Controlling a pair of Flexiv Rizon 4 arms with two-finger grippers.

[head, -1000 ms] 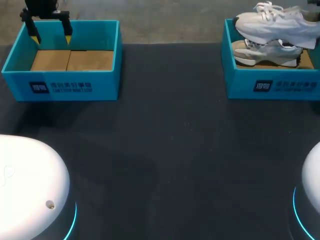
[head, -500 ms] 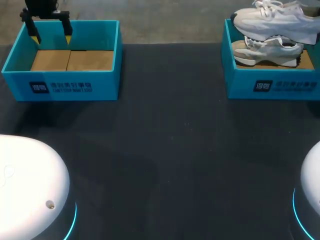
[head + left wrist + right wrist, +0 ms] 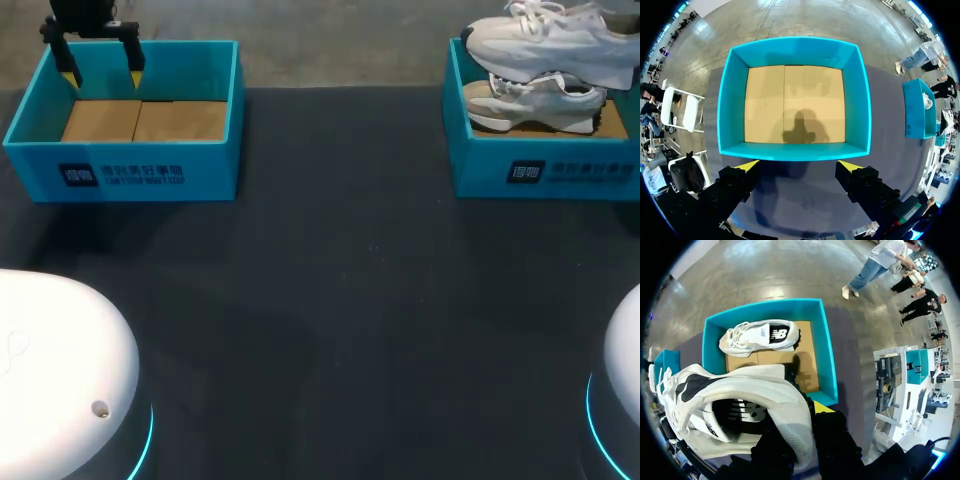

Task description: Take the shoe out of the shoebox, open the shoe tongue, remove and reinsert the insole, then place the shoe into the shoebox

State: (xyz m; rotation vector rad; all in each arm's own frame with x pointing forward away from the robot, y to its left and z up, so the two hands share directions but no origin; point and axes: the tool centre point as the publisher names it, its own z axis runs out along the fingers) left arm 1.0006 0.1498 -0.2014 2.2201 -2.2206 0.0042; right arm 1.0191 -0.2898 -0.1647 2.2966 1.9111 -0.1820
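Dark bench (image 3: 340,300) stretches between two boxes well apart in our head view. Our left hand (image 3: 100,60) hangs, fingers apart, over the far rim of the teal cardboard shoebox (image 3: 130,180), dark print on its front. A white lace-up sneaker (image 3: 550,40) hangs above a second teal shoebox (image 3: 480,170) holding a pale grey sneaker (image 3: 535,100). Left wrist view: yellow tips spread just outside the first box's wall. Right wrist view: our right hand (image 3: 805,412) is clamped on the white sneaker's heel.
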